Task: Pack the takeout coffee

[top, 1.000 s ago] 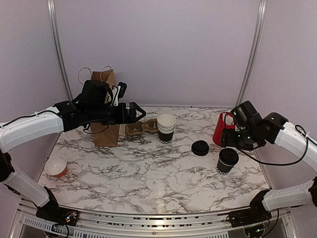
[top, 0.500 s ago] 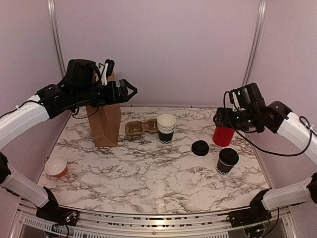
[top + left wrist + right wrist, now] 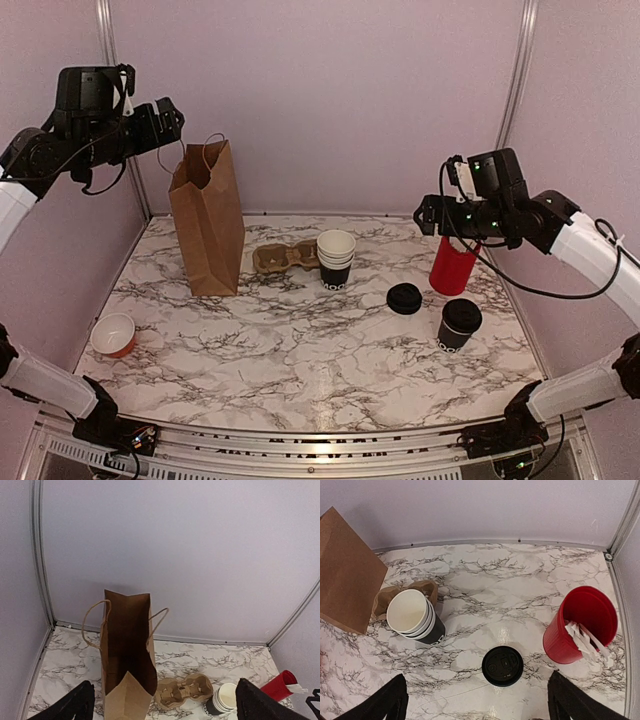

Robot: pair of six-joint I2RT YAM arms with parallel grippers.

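I'd say nothing is packed yet. The coffee [image 3: 459,324] stands lidded on the worktop [image 3: 300,370] at 4 o'clock, well apart from the bag [image 3: 208,218] at 10. The left jaws hang high beside the bag, and the right jaws are above the red cup [image 3: 452,266] at 2. Both stand apart, empty. Grasp, carry and drop-in are all left to do.
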